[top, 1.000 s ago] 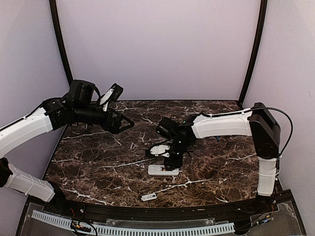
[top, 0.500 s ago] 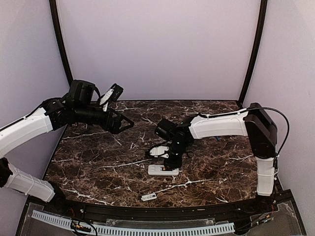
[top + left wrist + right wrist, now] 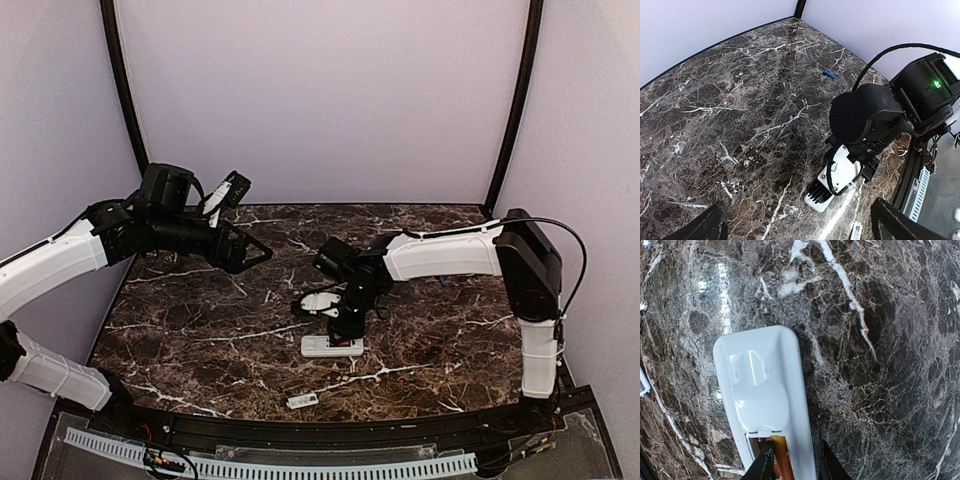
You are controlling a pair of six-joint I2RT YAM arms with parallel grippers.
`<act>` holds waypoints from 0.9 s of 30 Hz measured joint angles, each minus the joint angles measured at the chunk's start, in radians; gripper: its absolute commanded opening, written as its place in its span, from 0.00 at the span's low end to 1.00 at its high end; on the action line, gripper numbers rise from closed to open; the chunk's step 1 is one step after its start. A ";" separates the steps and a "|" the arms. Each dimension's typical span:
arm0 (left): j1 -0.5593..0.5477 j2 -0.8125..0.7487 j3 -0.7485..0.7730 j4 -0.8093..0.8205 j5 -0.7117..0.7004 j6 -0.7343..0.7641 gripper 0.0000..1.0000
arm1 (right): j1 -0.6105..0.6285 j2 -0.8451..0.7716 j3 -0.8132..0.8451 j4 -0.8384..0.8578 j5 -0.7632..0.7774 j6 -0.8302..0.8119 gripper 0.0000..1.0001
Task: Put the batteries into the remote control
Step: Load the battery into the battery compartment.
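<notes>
Nearest the arm bases, a small loose white plastic battery cover point(image 3: 302, 400) lies by the front edge of the dark brown marble-patterned tabletop point(image 3: 200, 330). Just beyond it lies the slim white rectangular remote control point(image 3: 765, 390), back side up, with its battery bay uncovered at one end.

The right hand point(image 3: 795, 455) points straight down over that open bay. Its two black fingers stand apart, one over the bay and the other just outside the remote's long edge. Between them the thin orange-red cylindrical battery point(image 3: 780, 455) lies lengthwise inside the bay. The gap is wider than the battery, so the hand looks open and clamps nothing I can see. Whether a fingertip touches the battery is unclear.

The step in hand appears to be seating the first battery, and it looks nearly or fully done.

Farther back and to the right, well apart from the remote, the tiny blue cylindrical battery point(image 3: 829, 74) lies alone on the tabletop. The next move would call for lifting the right hand clear without dragging the remote, then reaching out to pinch that blue cell and bring it to the free slot.

The left hand point(image 3: 255, 250) hangs high over the far left, fingers spread wide, holding nothing.
</notes>
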 measured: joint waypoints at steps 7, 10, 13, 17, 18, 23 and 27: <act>0.000 0.000 0.000 0.000 0.000 0.000 0.99 | -0.013 0.000 -0.001 0.010 -0.024 0.032 0.31; 0.000 0.000 0.000 0.000 0.000 0.000 0.99 | -0.013 -0.001 -0.002 0.010 -0.025 0.034 0.32; 0.000 0.000 0.000 0.000 0.000 0.000 0.99 | -0.016 -0.005 -0.007 0.010 -0.031 0.029 0.33; 0.000 0.000 0.000 0.000 0.000 0.000 0.99 | -0.016 -0.006 -0.014 0.005 -0.030 0.019 0.31; 0.000 0.000 0.000 0.000 0.000 0.000 0.99 | -0.016 -0.006 -0.017 0.002 -0.030 0.016 0.31; 0.000 -0.004 0.000 -0.001 -0.005 0.000 0.99 | -0.017 -0.006 -0.032 -0.010 -0.016 0.001 0.28; 0.000 -0.009 0.000 0.000 -0.007 0.000 0.99 | -0.022 -0.006 -0.034 -0.016 -0.010 -0.017 0.19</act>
